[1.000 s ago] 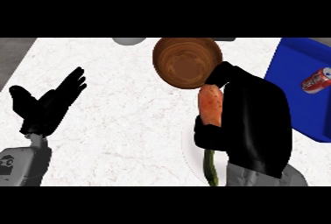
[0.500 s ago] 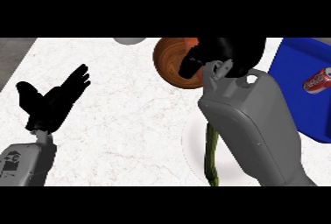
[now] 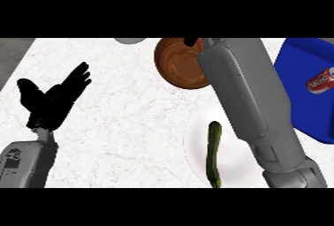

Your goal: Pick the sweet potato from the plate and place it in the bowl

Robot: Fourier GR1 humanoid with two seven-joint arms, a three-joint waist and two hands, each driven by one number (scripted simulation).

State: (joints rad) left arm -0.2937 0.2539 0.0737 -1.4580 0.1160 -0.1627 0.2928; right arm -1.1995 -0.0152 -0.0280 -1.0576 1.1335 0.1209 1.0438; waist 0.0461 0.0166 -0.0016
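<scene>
The brown wooden bowl (image 3: 177, 66) stands at the back of the counter, partly covered by my right forearm (image 3: 244, 101). That forearm stretches over the white plate (image 3: 194, 152) and past the bowl's right side. Of my right hand (image 3: 191, 42) only a black sliver shows at the top edge, above the bowl's far rim. The sweet potato is not visible anywhere. A long green cucumber (image 3: 213, 152) lies on the plate. My left hand (image 3: 55, 95) rests open at the left, fingers up.
A blue bin (image 3: 306, 70) with a red can (image 3: 321, 82) in it stands at the right. A pale round object (image 3: 130, 40) peeks in at the back edge, left of the bowl. Grey floor shows past the counter's left corner.
My right arm has reached further back, carrying the hand from the plate over the bowl to the top edge. The sweet potato, seen in the hand earlier, has gone out of sight.
</scene>
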